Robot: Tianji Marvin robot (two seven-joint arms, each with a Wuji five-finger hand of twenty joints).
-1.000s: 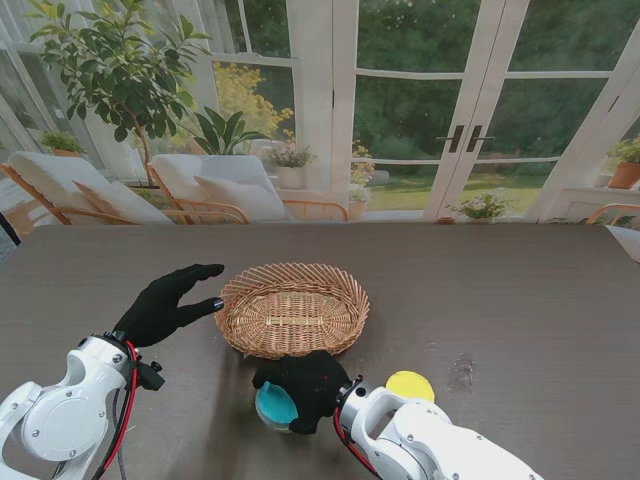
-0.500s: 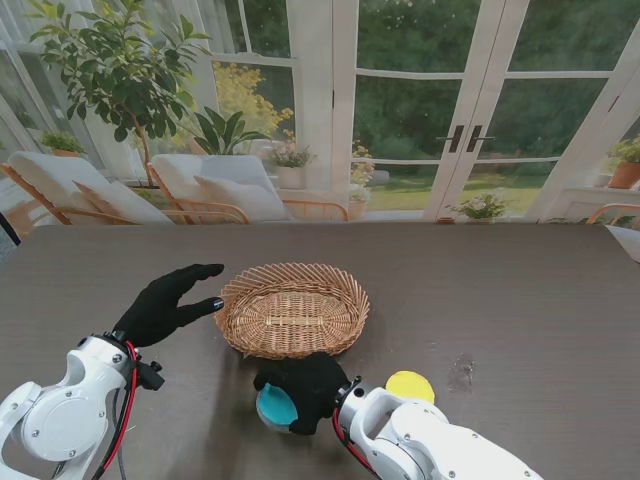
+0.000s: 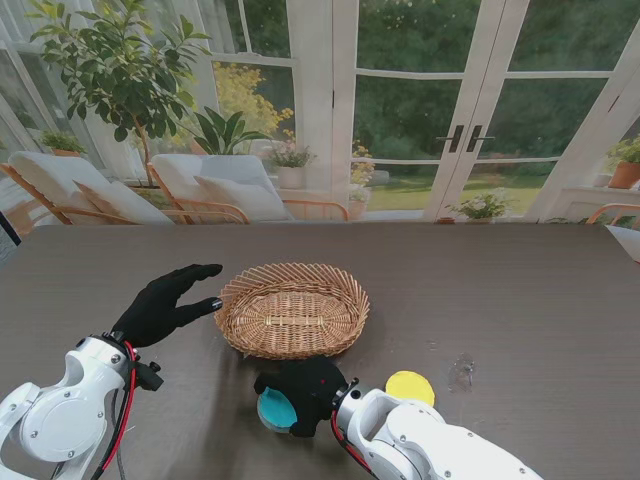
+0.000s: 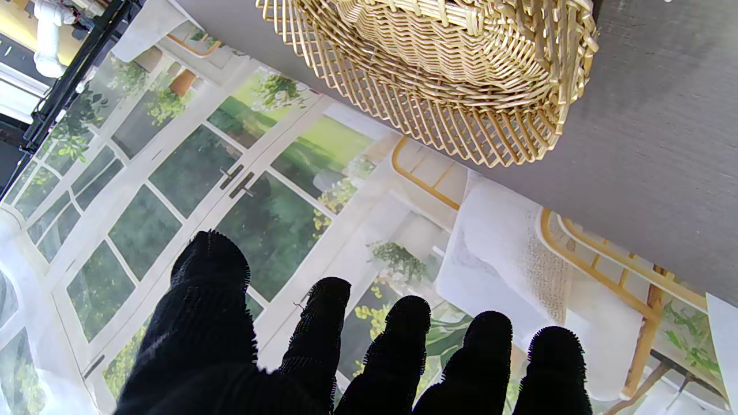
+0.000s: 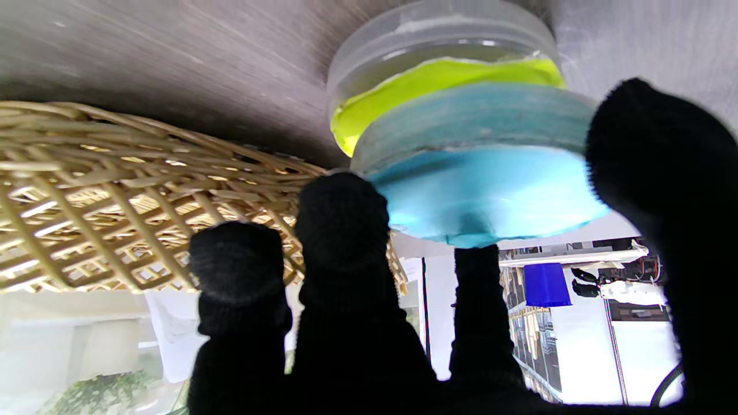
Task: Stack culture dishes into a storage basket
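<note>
- While my right hand [image 3: 303, 392] grips the blue dish [image 3: 274, 409] at the basket's [image 3: 292, 309] six o'clock, my stand view shows a yellow dish [image 3: 410, 387] apart.
- Only the right wrist view shows a yellow-green dish [image 5: 438, 86] beneath the blue one.
- My left hand [image 3: 165, 301], fingers spread and empty, hovers at the basket's nine o'clock.

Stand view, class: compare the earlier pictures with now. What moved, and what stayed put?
The right hand, shut on the blue culture dish, sank slightly, taking the dish with it. The left hand, the basket and the yellow dish stayed as they were.
</note>
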